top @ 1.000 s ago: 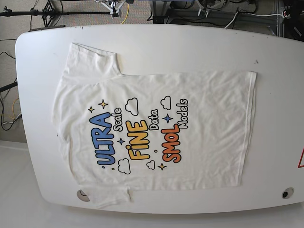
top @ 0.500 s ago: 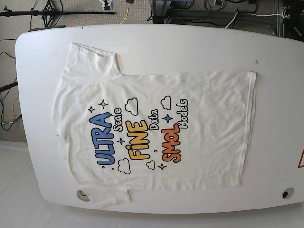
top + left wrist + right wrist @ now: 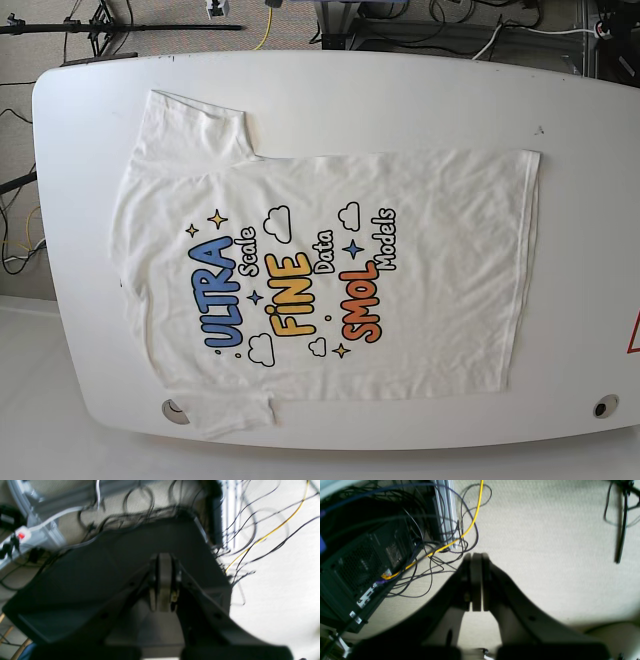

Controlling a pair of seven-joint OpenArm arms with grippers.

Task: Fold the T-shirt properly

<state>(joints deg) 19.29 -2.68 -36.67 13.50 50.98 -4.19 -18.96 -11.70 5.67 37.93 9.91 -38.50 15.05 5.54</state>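
Left wrist view: the left gripper (image 3: pixel 163 580) is hanging over a dark box and tangled cables on the floor, jaws clenched on nothing.

Right wrist view: the right gripper (image 3: pixel 476 580) is pointing down at beige carpet (image 3: pixel 545 542) beside a yellow cable (image 3: pixel 470 527), jaws clenched, empty.

Base view: the T-shirt (image 3: pixel 330 270) is lying flat, print up, on the white worktop (image 3: pixel 400 95), collar at the left, hem at the right.

Left gripper (image 3: pixel 163 582): jaws pressed together, holds nothing. Right gripper (image 3: pixel 476 580): jaws also together, empty. Both arms outside base view.
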